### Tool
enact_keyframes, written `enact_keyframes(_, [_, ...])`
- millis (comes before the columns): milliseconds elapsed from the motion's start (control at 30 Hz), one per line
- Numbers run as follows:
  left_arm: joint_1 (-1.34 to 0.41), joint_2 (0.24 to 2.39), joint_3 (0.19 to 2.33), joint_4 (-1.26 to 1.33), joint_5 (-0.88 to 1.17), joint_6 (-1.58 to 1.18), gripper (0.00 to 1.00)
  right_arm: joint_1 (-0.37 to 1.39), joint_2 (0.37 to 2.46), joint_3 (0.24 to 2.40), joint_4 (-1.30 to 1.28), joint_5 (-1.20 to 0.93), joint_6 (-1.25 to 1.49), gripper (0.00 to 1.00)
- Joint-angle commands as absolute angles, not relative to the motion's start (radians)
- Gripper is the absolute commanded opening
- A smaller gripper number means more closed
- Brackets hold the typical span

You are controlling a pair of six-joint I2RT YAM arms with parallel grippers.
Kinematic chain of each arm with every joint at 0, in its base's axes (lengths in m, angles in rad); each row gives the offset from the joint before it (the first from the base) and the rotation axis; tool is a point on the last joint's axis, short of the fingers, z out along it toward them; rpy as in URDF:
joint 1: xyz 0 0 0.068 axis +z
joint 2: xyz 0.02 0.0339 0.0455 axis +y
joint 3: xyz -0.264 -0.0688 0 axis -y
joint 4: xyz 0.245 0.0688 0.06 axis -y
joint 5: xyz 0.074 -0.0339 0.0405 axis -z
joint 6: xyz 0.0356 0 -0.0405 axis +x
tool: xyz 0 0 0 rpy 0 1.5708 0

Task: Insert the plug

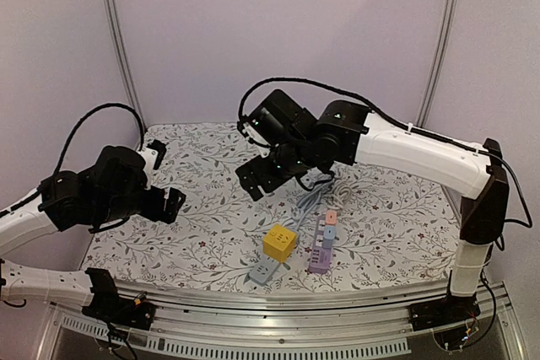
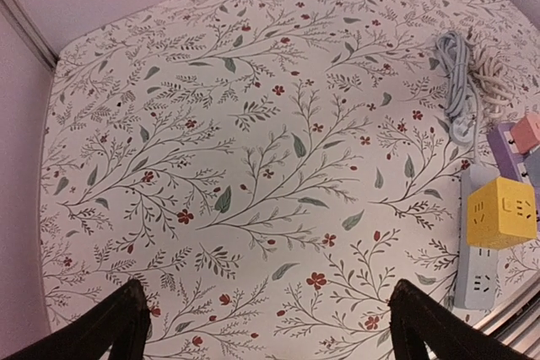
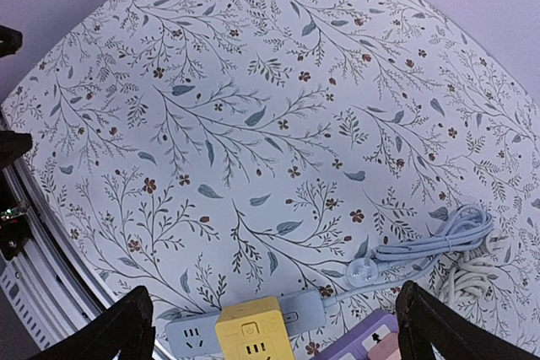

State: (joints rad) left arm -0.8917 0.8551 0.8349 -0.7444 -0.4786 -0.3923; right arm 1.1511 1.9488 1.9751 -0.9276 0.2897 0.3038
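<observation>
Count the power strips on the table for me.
2. A grey power strip lies near the front edge under a yellow cube adapter; a purple power strip lies just right of it. No others show in any view.

Right wrist cam chops off my purple strip (image 3: 371, 345) and yellow cube (image 3: 251, 336) at the bottom edge. From the top, that cube covers part of the grey strip (image 1: 261, 273). The plug (image 3: 364, 271) is honestly too small to make out its pins.
</observation>
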Motion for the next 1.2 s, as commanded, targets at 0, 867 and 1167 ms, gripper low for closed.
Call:
enact_keyframes(0, [-0.908, 0.826, 0.83, -0.749, -0.476, -0.386, 0.99, 1.138, 1.84, 1.882, -0.768, 0.34, 0.334, 0.99])
enact_keyframes(867, [-0.881, 0.887, 1.048, -0.865, -0.797, -0.311, 0.99, 0.81, 1.071, 1.125, -0.552, 0.508, 0.781, 0.99])
enact_keyframes(1167, [-0.706, 0.961, 1.091, -0.9, -0.829, -0.304, 1.0, 0.803, 0.935, 1.047, -0.632, 0.587, 0.959, 0.99])
